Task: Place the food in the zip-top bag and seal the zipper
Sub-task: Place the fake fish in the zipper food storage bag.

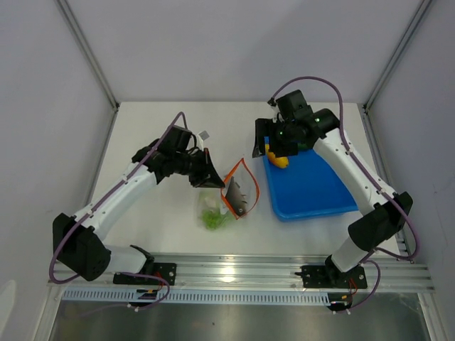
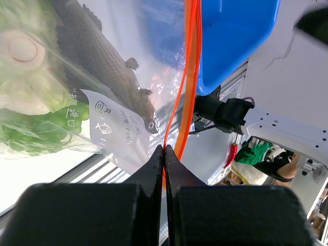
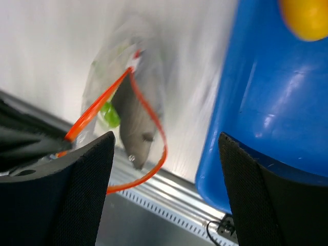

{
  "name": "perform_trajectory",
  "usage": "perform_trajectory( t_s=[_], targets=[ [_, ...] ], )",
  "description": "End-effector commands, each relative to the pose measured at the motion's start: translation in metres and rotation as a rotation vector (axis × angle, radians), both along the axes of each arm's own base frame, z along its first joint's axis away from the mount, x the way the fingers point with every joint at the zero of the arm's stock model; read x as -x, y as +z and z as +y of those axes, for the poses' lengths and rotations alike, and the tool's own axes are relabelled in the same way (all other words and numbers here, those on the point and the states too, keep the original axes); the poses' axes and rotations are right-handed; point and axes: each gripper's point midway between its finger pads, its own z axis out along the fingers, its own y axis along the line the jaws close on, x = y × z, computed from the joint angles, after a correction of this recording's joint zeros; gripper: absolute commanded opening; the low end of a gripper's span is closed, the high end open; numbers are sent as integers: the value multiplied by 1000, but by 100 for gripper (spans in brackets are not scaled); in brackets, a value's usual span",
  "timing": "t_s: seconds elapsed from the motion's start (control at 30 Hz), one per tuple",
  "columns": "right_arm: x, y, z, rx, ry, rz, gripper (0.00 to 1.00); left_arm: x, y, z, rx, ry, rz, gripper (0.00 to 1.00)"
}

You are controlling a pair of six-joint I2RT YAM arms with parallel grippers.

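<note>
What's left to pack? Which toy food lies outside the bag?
The yellow-orange piece and a dark green piece, on the blue tray; the fish, green pieces and white piece are inside the bag.

Blue plastic tray [image 1: 320,188] (right of centre) on white table [image 1: 227,135]

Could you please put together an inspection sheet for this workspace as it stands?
Surface: white table, blue tray on its right side.
Job's things: zip-top bag open, zipper unsealed; grey fish, green pieces, white round piece inside; yellow-orange piece and dark green piece on tray.
Clutter: nothing seen.
Tools: left tool shut on bag's mouth edge; right tool open over tray, empty.
Cables: purple cables loop along both arms.
Surroundings: white walls, aluminium rail at near edge.
</note>
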Motion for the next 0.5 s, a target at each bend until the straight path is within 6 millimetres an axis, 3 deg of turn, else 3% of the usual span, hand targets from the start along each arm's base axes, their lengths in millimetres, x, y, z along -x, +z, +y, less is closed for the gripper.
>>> perform_trajectory(
  t_s=[0.0,0.2,0.33,0.47],
  targets=[
    [-30,-2,-32,61,-159,-98,83,-1,17,6,8,-1,-73,0],
    [-65,-36,-82,197,-332,-151,86,0,18,8,1,2,-74,1],
    [-77,-71,-124,263,-453,-88,86,2,18,10,-1,2,-72,1],
    [-88,-94,-140,268,-469,-78,86,3,18,11,-1,5,-74,1]
  ],
)
